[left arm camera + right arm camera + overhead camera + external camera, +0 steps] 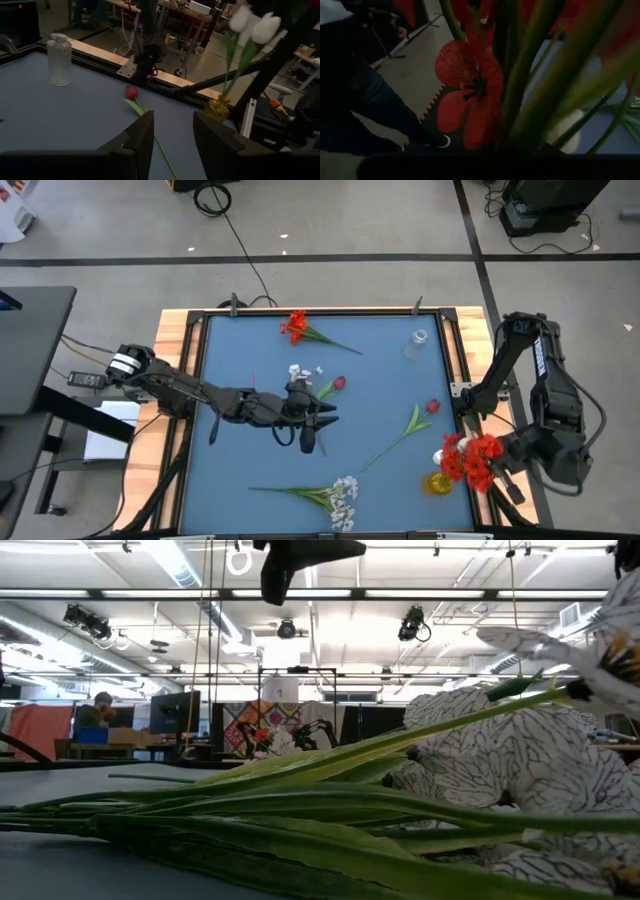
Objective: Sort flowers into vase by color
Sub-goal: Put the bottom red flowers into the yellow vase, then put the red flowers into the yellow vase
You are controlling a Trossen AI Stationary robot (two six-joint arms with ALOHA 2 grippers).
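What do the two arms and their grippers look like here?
Both arms are black and jointed. The left arm has a white band near its base and a dark cable looping beside its gripper. The right arm carries white lettering on its upper link. The left gripper's fingers are broad, dark and blocky.

No text, label, brand, number or sign can be read on anything in these views, near either claw.
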